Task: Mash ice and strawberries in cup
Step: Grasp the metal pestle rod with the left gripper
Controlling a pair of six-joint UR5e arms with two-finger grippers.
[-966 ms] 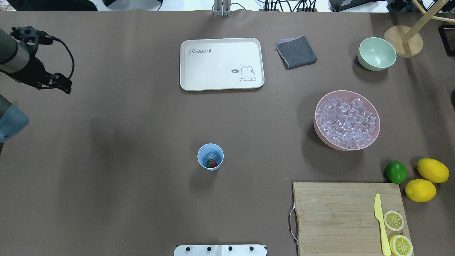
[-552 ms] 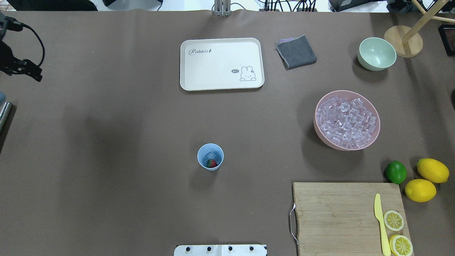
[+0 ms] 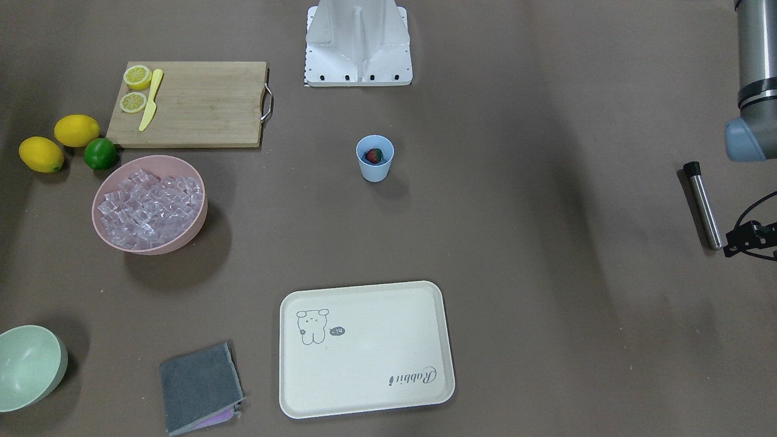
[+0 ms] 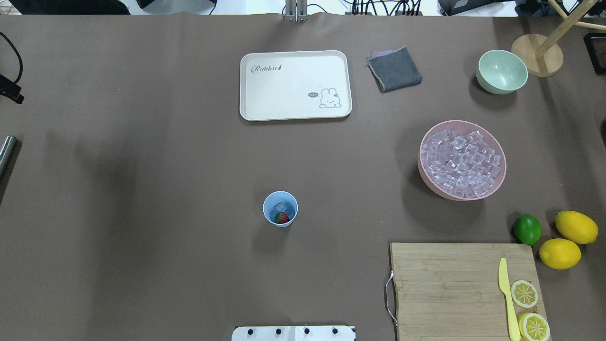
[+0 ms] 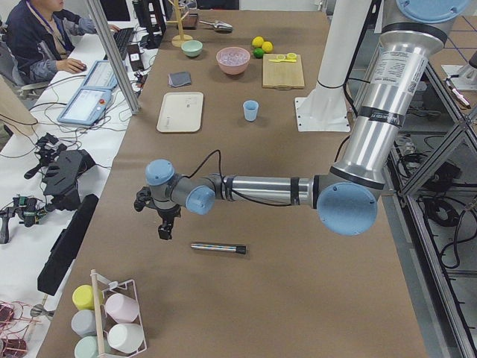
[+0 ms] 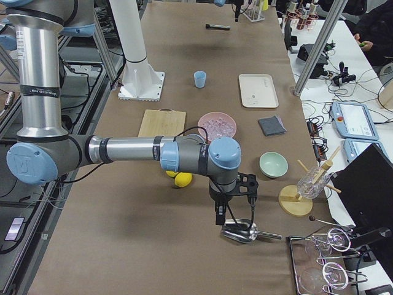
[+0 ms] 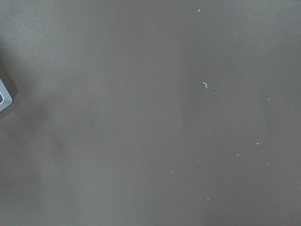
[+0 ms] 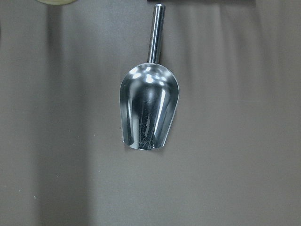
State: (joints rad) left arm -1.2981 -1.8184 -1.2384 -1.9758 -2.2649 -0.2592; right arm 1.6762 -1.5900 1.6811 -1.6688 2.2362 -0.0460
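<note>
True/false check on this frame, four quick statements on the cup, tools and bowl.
1. The strawberry sits inside the cup. True.
2. The metal rod stands in the cup. False: it lies flat on the table, beside the left pincer.
3. The pink bowl holds ice cubes. True.
4. The yellow knife lies on the tray. False: it lies on the cutting board.
</note>
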